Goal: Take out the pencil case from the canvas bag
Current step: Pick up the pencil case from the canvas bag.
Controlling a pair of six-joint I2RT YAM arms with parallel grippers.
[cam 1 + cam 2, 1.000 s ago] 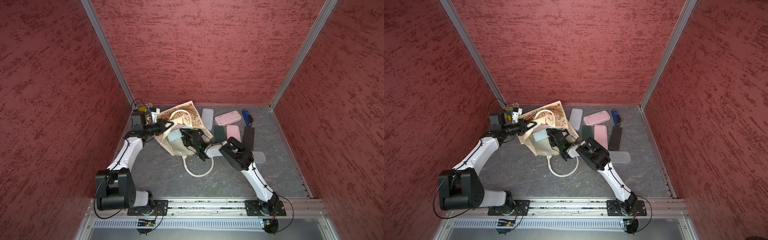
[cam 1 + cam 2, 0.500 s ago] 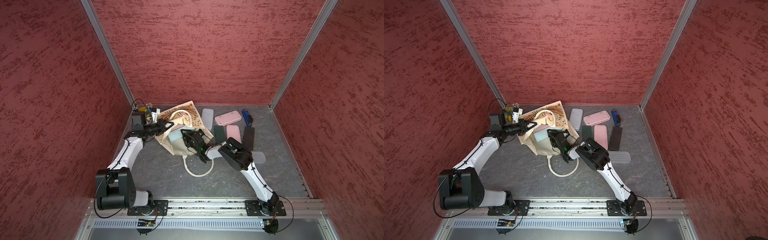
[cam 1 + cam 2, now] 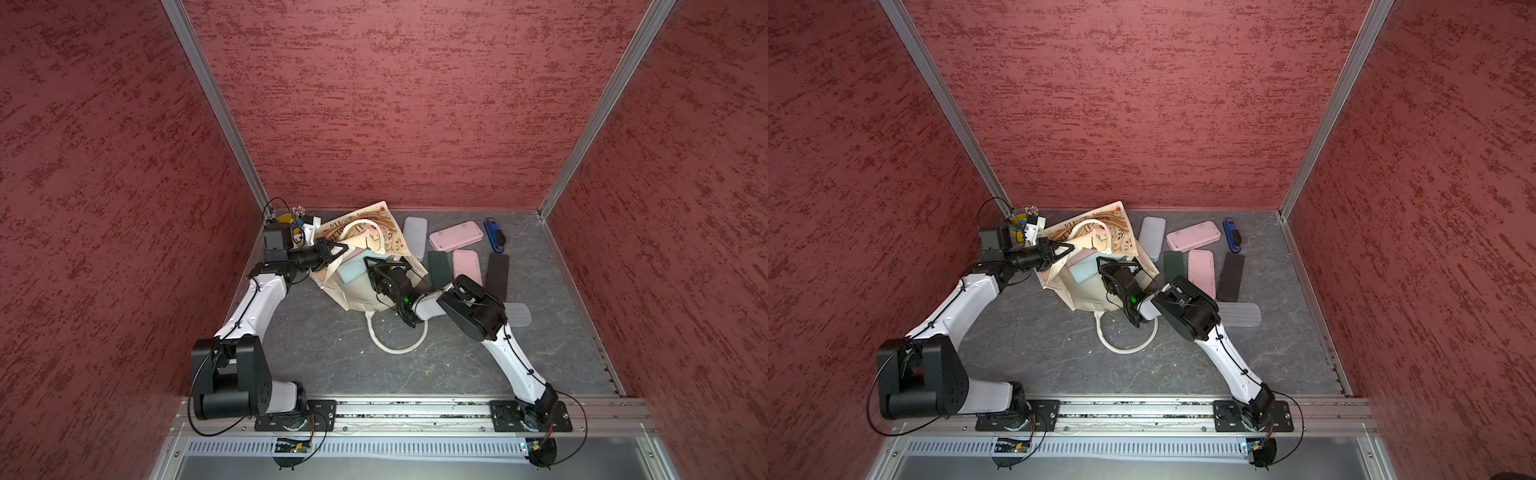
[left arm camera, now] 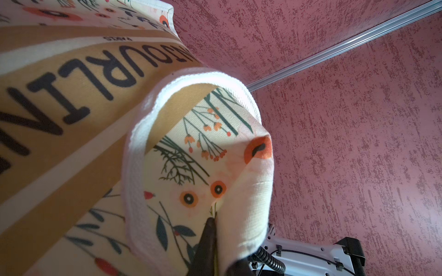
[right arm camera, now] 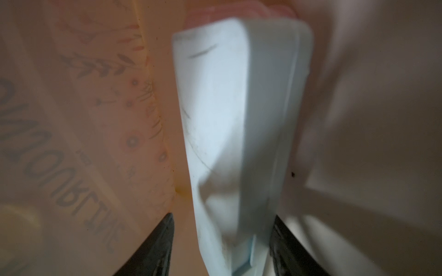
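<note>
— Top views, both: where's the canvas bag?
— Lying on the grey tabletop, mouth open; the pale blue pencil case sits inside it.
— Left wrist?
— Left end effector pinched together on the bag's floral fabric (beside a white handle).
— Right wrist?
— Right end effector inside the bag, jaws apart either side of the case, blurred.

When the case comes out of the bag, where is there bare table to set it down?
Widest bare patch: the table between the arm bases, in front of the bag and its handle loop. Another at front right, between the ribbed grey case and the right wall. Crowded: rear right, where the pink cases and black case lie close together.
</note>
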